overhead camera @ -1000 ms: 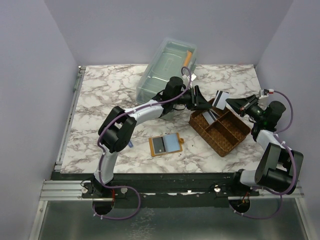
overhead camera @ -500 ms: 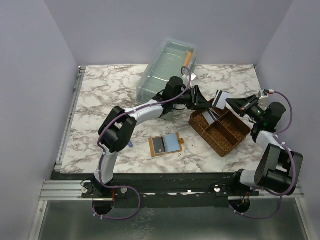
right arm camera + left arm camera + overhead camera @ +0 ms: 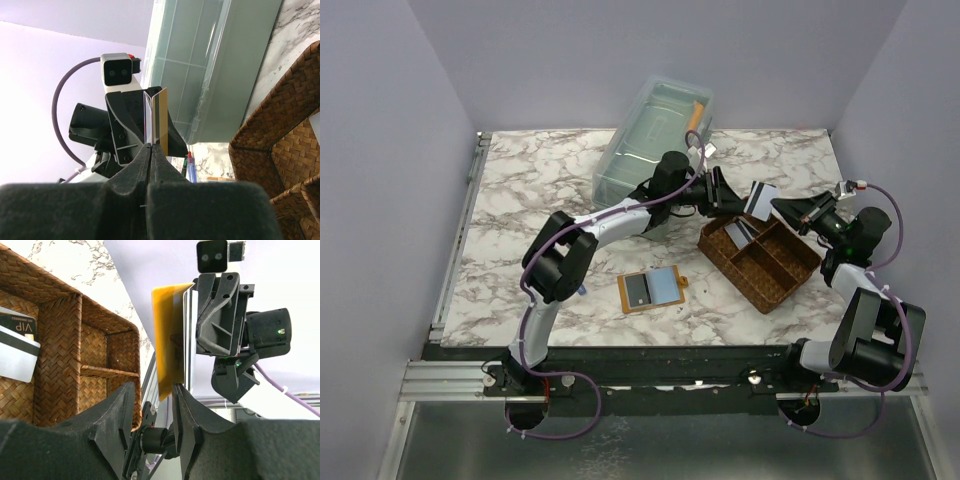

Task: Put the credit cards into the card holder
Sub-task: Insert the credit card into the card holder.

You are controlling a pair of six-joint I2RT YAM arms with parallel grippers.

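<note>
My right jaws, pinched fully closed, hold two credit cards [image 3: 159,116] upright. My left jaws, half open and gripping nothing, straddle the yellow card [image 3: 169,335], apparently to peel it off.

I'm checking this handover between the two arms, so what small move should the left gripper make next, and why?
Probably close the left gripper on the yellow card. Its lower edge appears to sit between the open fingers, while the right gripper is shut on it and a pale card together. Splitting them would free one for the basket.
</note>
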